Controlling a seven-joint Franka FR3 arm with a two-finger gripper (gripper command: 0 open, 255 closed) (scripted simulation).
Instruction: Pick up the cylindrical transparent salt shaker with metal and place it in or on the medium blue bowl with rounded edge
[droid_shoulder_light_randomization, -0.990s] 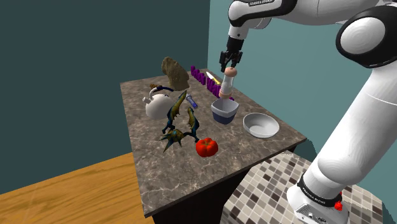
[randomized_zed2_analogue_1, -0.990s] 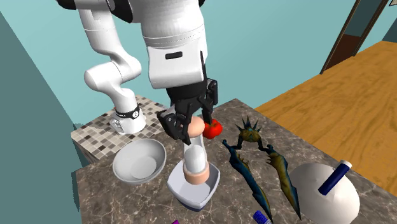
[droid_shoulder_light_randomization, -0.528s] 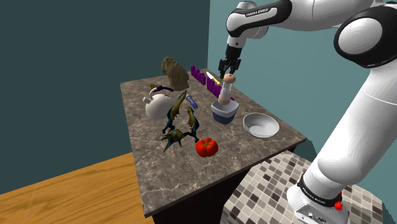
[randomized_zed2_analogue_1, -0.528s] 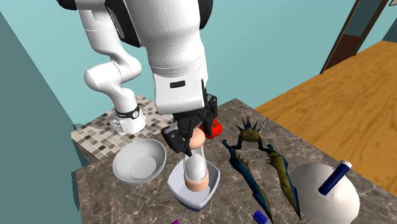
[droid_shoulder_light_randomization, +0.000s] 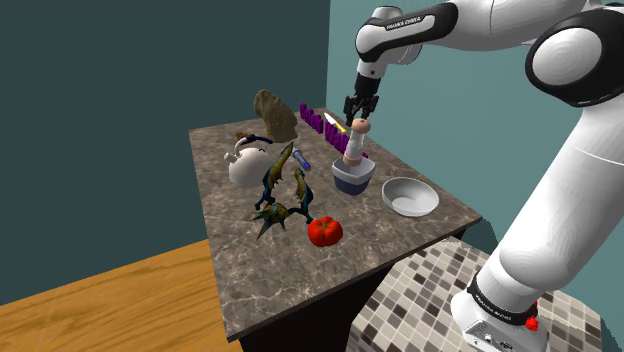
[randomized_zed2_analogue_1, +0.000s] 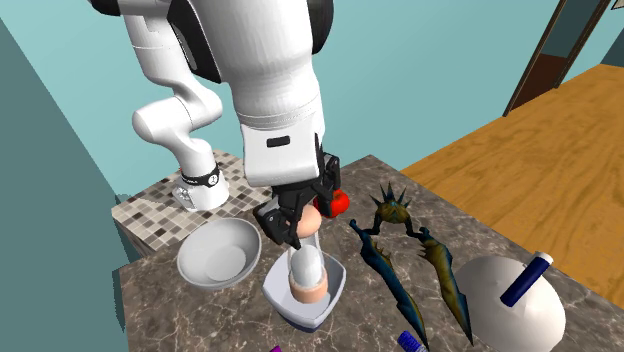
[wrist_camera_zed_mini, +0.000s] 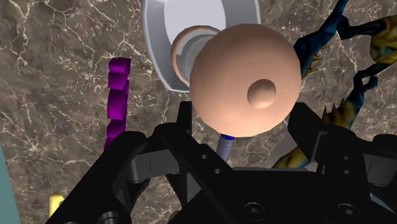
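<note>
Shoulder view, hand (droid_shoulder_light_randomization: 358, 112) spread above shaker (droid_shoulder_light_randomization: 352, 148) in blue bowl (droid_shoulder_light_randomization: 352, 183) (grey bowl (droid_shoulder_light_randomization: 410, 199) beside)

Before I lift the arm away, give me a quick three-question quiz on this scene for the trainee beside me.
1. True or false: the salt shaker lies on its side outside any bowl.
2. What sits next to the blue-grey bowl, on the shoulder view's right? A) a cutting board B) a pale bowl C) a mug
3. Fill in: the gripper is at the shaker's ____-coloured cap.
Key: 1 false, it stands in the blue-grey bowl. 2 B. 3 peach.
</note>
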